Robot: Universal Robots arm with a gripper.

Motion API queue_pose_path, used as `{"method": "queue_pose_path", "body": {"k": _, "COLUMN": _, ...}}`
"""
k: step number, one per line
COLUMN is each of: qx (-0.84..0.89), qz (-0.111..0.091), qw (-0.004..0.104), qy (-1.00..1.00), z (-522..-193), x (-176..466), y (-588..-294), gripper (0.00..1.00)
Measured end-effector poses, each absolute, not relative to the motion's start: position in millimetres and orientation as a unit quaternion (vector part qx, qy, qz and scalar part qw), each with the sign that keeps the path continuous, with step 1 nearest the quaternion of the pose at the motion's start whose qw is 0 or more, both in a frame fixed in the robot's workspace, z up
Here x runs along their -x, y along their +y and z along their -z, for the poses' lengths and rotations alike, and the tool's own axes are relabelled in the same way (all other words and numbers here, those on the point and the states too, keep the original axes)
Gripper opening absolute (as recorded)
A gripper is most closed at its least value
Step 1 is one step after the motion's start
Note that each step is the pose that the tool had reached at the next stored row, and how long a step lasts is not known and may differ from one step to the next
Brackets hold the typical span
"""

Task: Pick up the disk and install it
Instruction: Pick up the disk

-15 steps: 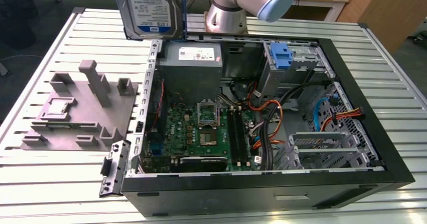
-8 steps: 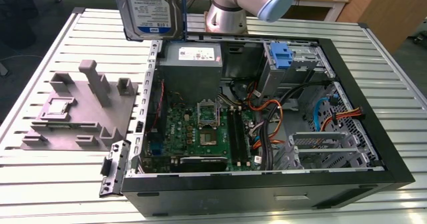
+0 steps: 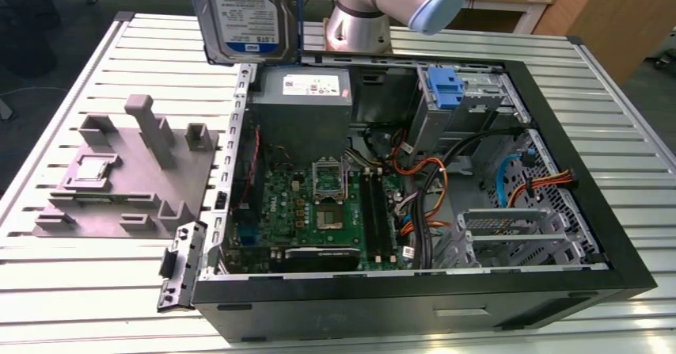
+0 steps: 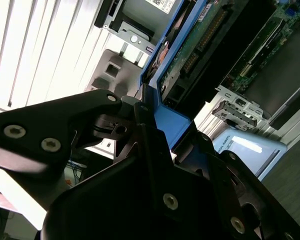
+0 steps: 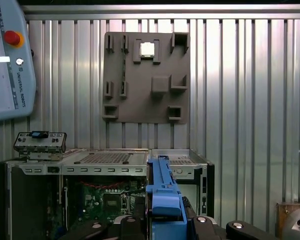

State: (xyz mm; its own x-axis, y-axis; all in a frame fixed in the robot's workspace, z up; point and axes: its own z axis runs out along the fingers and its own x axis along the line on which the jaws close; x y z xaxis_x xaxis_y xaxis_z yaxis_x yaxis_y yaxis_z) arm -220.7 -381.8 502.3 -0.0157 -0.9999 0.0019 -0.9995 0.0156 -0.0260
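Observation:
The disk [image 3: 248, 17] hangs upright in the air over the back corner of the open computer case [image 3: 423, 298], on the exterior view's left. Its white-and-blue label faces the camera. In the second wrist view my gripper [image 4: 155, 125] is shut on the disk [image 4: 200, 45]. The black fingers [image 4: 90, 125] clamp its blue side rail, and the green circuit board on its underside shows. In the first wrist view the blue rail [image 5: 165, 200] stands edge-on between the fingers of the gripper [image 5: 165, 222], above the case.
Inside the case are a motherboard [image 3: 317, 211], a grey power supply [image 3: 306, 89], a bare blue bracket [image 3: 446, 89] and a metal drive cage [image 3: 518, 231]. A grey fixture plate [image 3: 127, 180] lies beside the case on the slatted table. A teach pendant [image 5: 7, 60] lies nearby.

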Motion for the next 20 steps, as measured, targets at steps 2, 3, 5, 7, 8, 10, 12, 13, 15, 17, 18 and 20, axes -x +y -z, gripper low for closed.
{"method": "queue_pose_path", "body": {"k": 2, "qx": 0.701, "qz": 0.010, "qw": 0.008, "qy": 0.713, "z": -502, "x": 218, "y": -382, "gripper": 0.37}}
{"method": "queue_pose_path", "body": {"k": 3, "qx": 0.701, "qz": 0.010, "qw": 0.008, "qy": 0.713, "z": -502, "x": 217, "y": -382, "gripper": 0.37}}
{"method": "queue_pose_path", "body": {"k": 5, "qx": 0.701, "qz": 0.010, "qw": 0.008, "qy": 0.713, "z": -502, "x": 215, "y": -382, "gripper": 0.37}}
{"method": "queue_pose_path", "body": {"k": 7, "qx": 0.701, "qz": 0.010, "qw": 0.009, "qy": 0.713, "z": -502, "x": 213, "y": -382, "gripper": 0.37}}
{"method": "queue_pose_path", "body": {"k": 8, "qx": 0.701, "qz": 0.010, "qw": 0.008, "qy": 0.713, "z": -502, "x": 213, "y": -382, "gripper": 0.37}}
{"method": "queue_pose_path", "body": {"k": 10, "qx": 0.701, "qz": 0.010, "qw": 0.008, "qy": 0.713, "z": -502, "x": 212, "y": -382, "gripper": 0.37}}
{"method": "queue_pose_path", "body": {"k": 12, "qx": 0.701, "qz": 0.010, "qw": 0.008, "qy": 0.713, "z": -502, "x": 212, "y": -383, "gripper": 0.37}}
{"method": "queue_pose_path", "body": {"k": 13, "qx": 0.701, "qz": 0.010, "qw": 0.008, "qy": 0.713, "z": -502, "x": 211, "y": -384, "gripper": 0.37}}
{"method": "queue_pose_path", "body": {"k": 15, "qx": 0.701, "qz": 0.010, "qw": 0.008, "qy": 0.713, "z": -502, "x": 211, "y": -386, "gripper": 0.37}}
{"method": "queue_pose_path", "body": {"k": 17, "qx": 0.701, "qz": 0.010, "qw": 0.008, "qy": 0.713, "z": -502, "x": 211, "y": -391, "gripper": 0.37}}
{"method": "queue_pose_path", "body": {"k": 18, "qx": 0.701, "qz": 0.010, "qw": 0.009, "qy": 0.713, "z": -501, "x": 211, "y": -393, "gripper": 0.37}}
{"method": "queue_pose_path", "body": {"k": 20, "qx": 0.701, "qz": 0.010, "qw": 0.008, "qy": 0.713, "z": -501, "x": 210, "y": -396, "gripper": 0.37}}
